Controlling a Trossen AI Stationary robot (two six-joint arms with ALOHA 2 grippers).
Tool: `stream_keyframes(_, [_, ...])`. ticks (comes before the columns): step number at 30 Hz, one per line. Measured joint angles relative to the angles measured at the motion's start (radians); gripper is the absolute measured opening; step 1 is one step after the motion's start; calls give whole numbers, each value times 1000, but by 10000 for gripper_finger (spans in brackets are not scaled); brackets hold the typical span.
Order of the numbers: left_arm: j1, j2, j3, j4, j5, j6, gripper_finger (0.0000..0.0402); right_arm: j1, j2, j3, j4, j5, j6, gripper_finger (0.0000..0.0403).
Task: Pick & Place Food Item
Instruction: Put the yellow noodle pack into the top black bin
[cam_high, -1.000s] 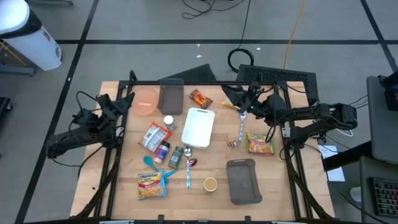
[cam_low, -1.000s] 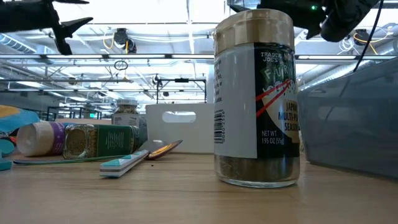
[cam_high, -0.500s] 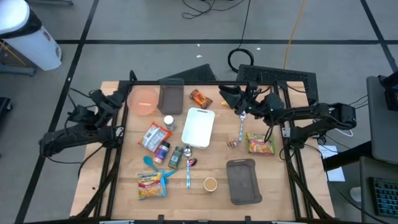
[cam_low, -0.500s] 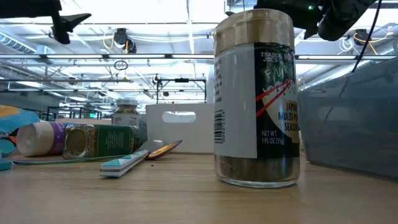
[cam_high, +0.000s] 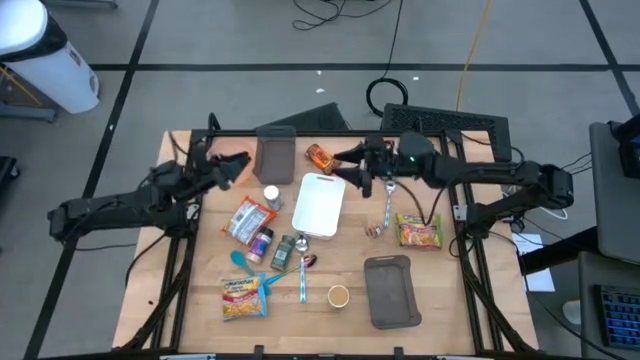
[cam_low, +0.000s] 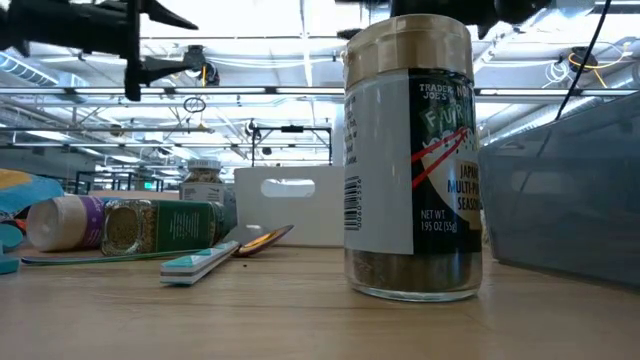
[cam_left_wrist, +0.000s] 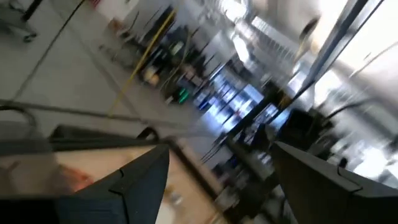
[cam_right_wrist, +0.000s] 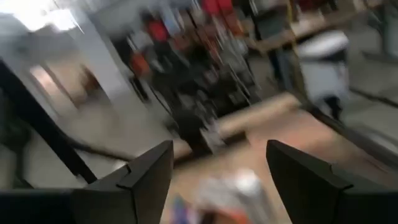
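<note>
Food lies about the table: an orange snack packet (cam_high: 320, 157) at the far middle, a red packet (cam_high: 248, 218), a noodle packet (cam_high: 243, 297) near the front left and another (cam_high: 418, 230) at the right. My left gripper (cam_high: 232, 163) is open and empty, in the air over the pink bowl (cam_high: 240, 172); its fingers stand apart in the left wrist view (cam_left_wrist: 217, 186). My right gripper (cam_high: 345, 168) is open and empty, above the far right corner of the white cutting board (cam_high: 318, 205), just right of the orange packet. It also shows open in the right wrist view (cam_right_wrist: 214, 180).
A grey container (cam_high: 275, 155) stands between bowl and orange packet. Spice jars (cam_high: 283, 250), a spoon with a patterned handle, a tan-lidded seasoning jar (cam_low: 412, 160), a grey tray (cam_high: 390, 290) and a metal utensil (cam_high: 388, 205) lie around the board.
My left gripper has swung toward the table's right, from beside the pink bowl to over it. My right gripper has gone toward the table's left, to the cutting board's far corner near the orange packet. Both wrist views are blurred. Nothing on the table has moved.
</note>
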Motion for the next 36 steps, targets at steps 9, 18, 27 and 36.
stream_keyframes(9, [0, 154, 234, -269, 20, 249, 294, -164, 0, 74, -357, 8, -8, 255])
stream_keyframes(18, [1, 222, 280, -271, 20, 292, 294, -307, 3, 72, -805, 141, 161, 261])
stream_keyframes(27, [2, 252, 281, -274, 70, 264, 294, -315, -130, -115, -757, 139, 293, 258])
stream_keyframes(36, [34, 293, 280, -250, 72, 256, 294, -358, -336, -384, -669, 137, 510, 255])
